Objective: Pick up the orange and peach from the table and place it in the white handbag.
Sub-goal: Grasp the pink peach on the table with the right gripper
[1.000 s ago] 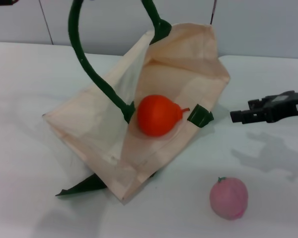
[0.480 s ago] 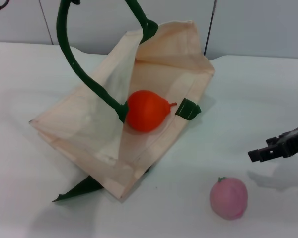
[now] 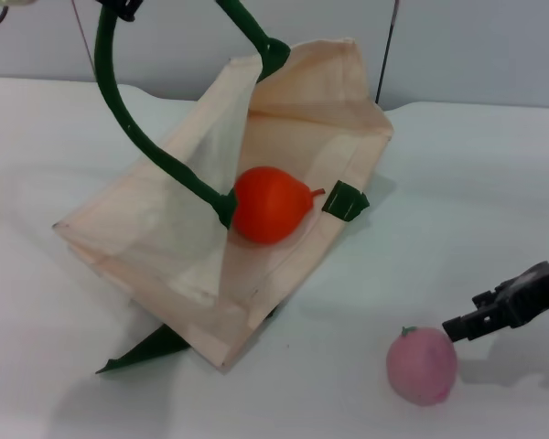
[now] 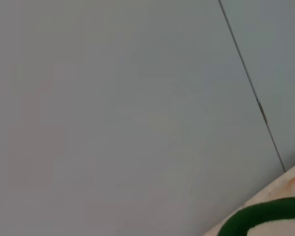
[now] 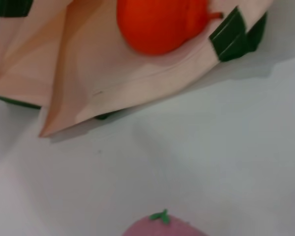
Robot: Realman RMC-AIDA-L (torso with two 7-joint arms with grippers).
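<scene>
The white handbag (image 3: pixel 156 240) lies on the table with its mouth held open. One dark green handle (image 3: pixel 135 137) is pulled up to my left gripper (image 3: pixel 119 7) at the top edge of the head view. The handle also shows in the left wrist view (image 4: pixel 260 219). The orange (image 3: pixel 267 204) rests inside the bag's mouth and shows in the right wrist view (image 5: pixel 160 22). The peach (image 3: pixel 422 366) sits on the table at the near right, outside the bag. My right gripper (image 3: pixel 462 326) hovers just right of and slightly above the peach (image 5: pixel 162 227).
The white table (image 3: pixel 494 183) stretches to the right of the bag. The bag's second green handle (image 3: pixel 151 347) lies flat under its near corner. A green tab (image 3: pixel 345 200) sticks out beside the orange. A grey wall (image 3: pixel 476 46) stands behind.
My right gripper has come down and nearer, from beside the bag to just right of the peach. The bag and orange shifted slightly left, then held still.
</scene>
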